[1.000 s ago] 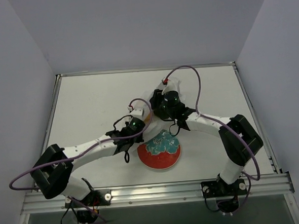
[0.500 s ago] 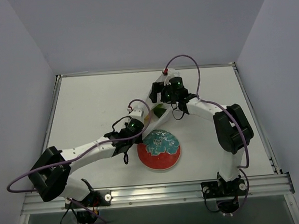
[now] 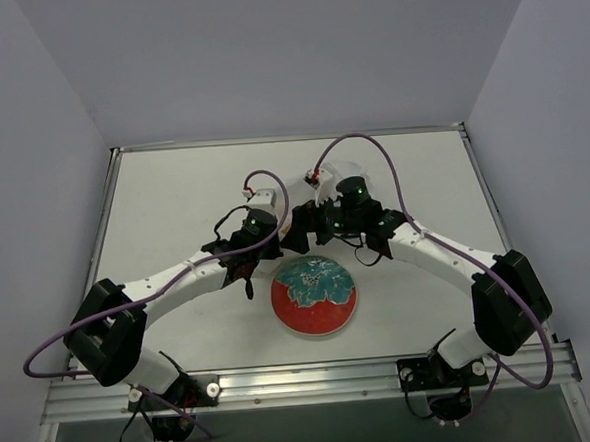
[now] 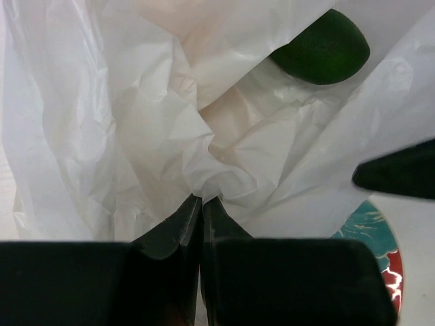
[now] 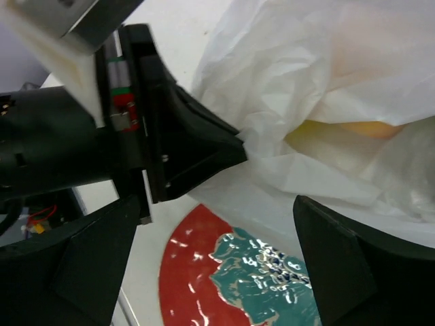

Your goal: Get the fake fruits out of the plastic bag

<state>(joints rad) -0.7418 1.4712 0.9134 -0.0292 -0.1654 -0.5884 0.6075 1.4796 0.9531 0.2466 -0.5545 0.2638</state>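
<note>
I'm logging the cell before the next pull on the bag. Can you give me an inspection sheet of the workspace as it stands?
Surface: white table, no spills seen.
Job's things: plastic bag crumpled beyond the plate; dark green fruit shows between folds of film; orange-yellow fruit shows through the film; other fruits not seen.
Clutter: red-and-teal plate, nothing lying on it.
Grippers: left gripper shut on a fold of the bag; right gripper open, beside the bag at the plate's far edge.
Cables: right purple cable and left purple cable loop off the arms; no snag seen.
Surroundings: plain pale walls; metal rail at the near edge.
</note>
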